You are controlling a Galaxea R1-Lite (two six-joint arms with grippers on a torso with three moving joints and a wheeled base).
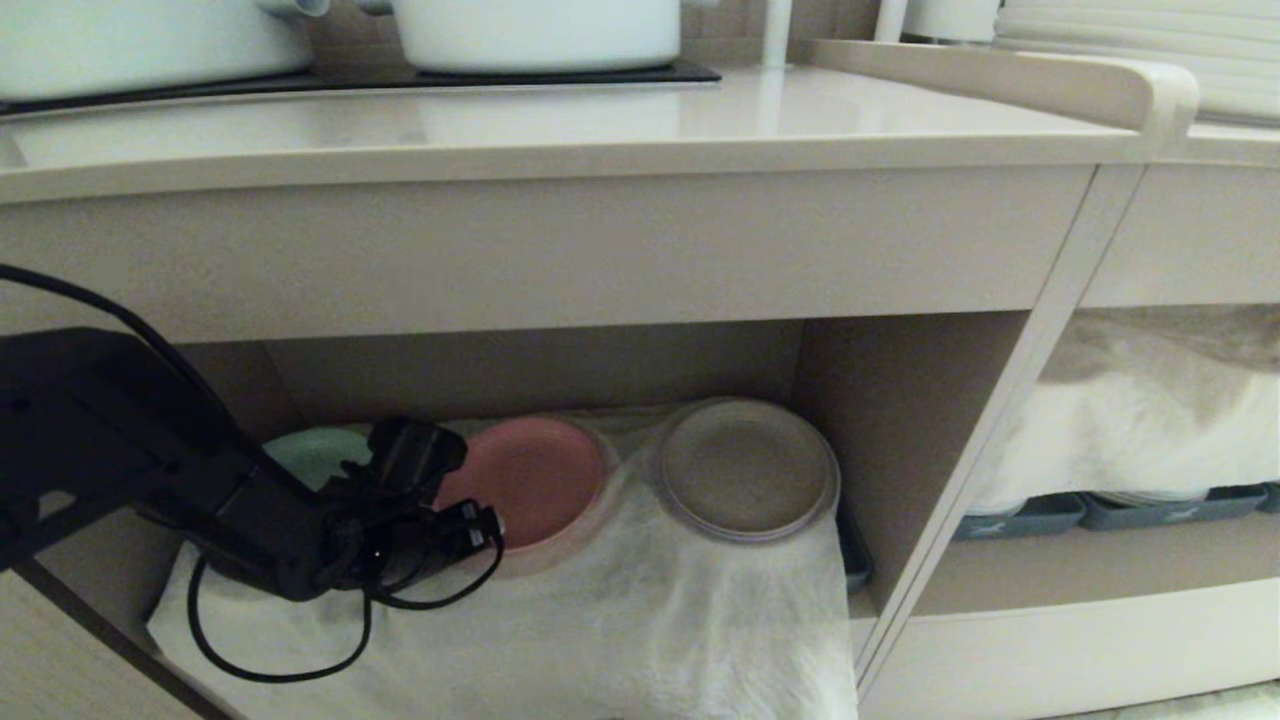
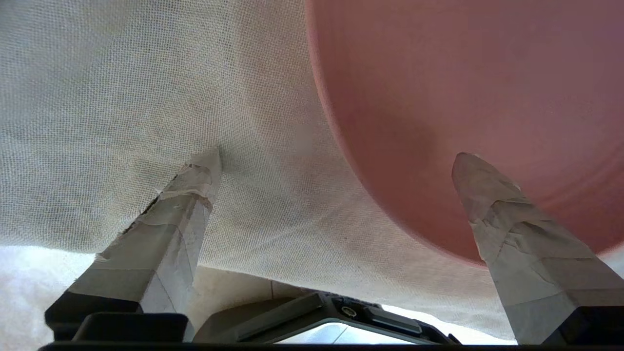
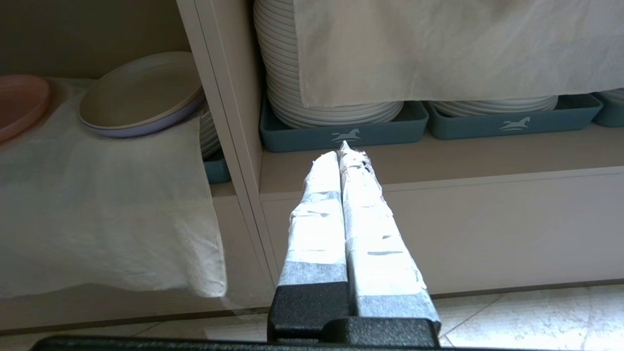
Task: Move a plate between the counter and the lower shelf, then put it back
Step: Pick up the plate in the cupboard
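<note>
A: Where does the plate [image 1: 530, 480] sit?

B: On the white cloth [image 1: 640, 610] of the lower shelf [image 1: 900, 400], between a green plate [image 1: 310, 452] and a brown-grey plate [image 1: 748, 468]. The counter [image 1: 600, 130] above carries pots on the hob.

A: And the left gripper [image 1: 455, 500]?

B: Inside the shelf, at the plate's near-left edge. Its jaws stand wide apart and hold nothing. In the wrist view, one taped finger [image 2: 507, 229] lies over the pink surface; the other finger [image 2: 180, 204] lies over the cloth just beside the rim. So the rim falls between them.

A: What is the step in hand?

B: By my reading, taking hold of the rim, before the lift to the counter.

A: How to do it well?

B: Bring one finger under the rim and keep the other above it. Close only on the rim. The cloth is loose and wrinkled; if the lower finger pinches it, the cloth may drag and pull the neighbouring plates along. Lift a little first, then draw the plate straight out, clear of the counter's thick front edge.

A: The right gripper [image 3: 343, 161]?

B: Parked low before the neighbouring compartment, fingers pressed together, empty.
</note>
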